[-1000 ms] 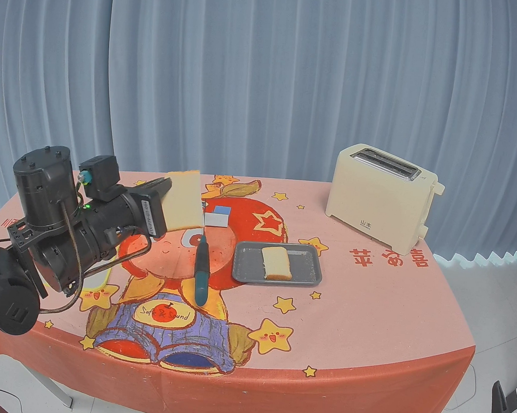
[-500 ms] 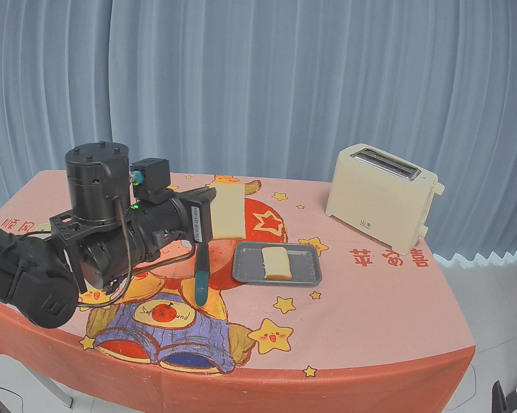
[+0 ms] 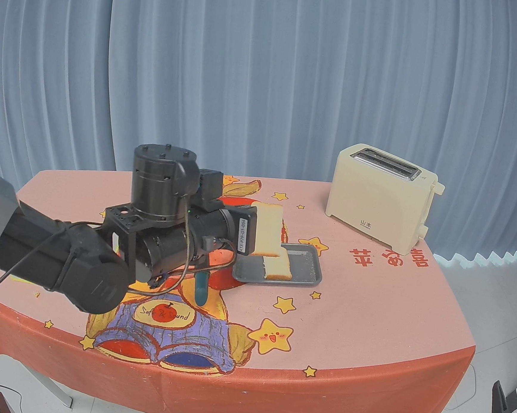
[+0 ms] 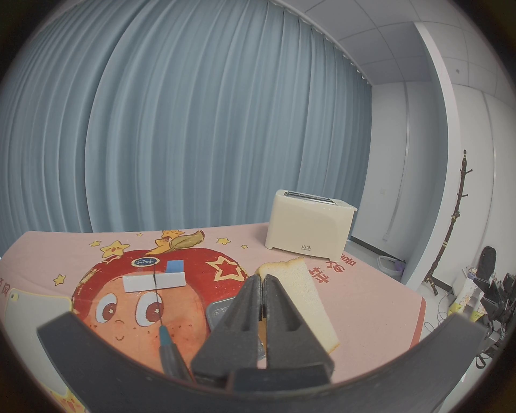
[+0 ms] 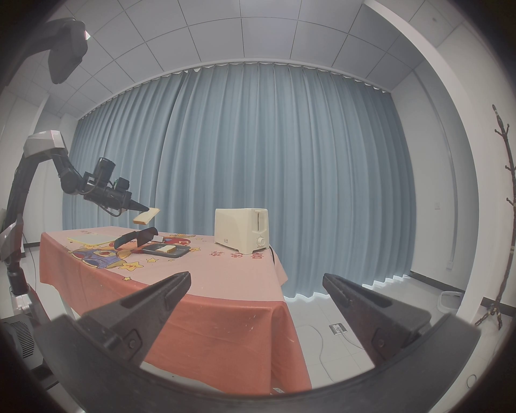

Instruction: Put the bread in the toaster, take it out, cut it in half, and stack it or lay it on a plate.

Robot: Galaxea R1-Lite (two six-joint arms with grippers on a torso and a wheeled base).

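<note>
"Head view, left arm: report pose."

"Arm extended level over the table, forearm horizontal. The left gripper (image 3: 258,233) hangs above the left end of the tray (image 3: 308,269)."

"Pincer state?"

"Left wrist view: fingers (image 4: 244,317) pressed together on one edge of the bread slice (image 4: 306,301), which is held tilted in the air over the tray, not touching it."

"Other items relative to the tray?"

"A smaller bread piece (image 3: 277,269) lies in the tray, under the held slice. The knife (image 3: 201,292) lies on the cloth just left of the tray. The toaster (image 3: 382,197) stands beyond the tray, to the right."

"Right arm?"

"Right gripper (image 5: 255,282): fingers spread wide, holding nothing, off the table and well apart from the tray."
</note>
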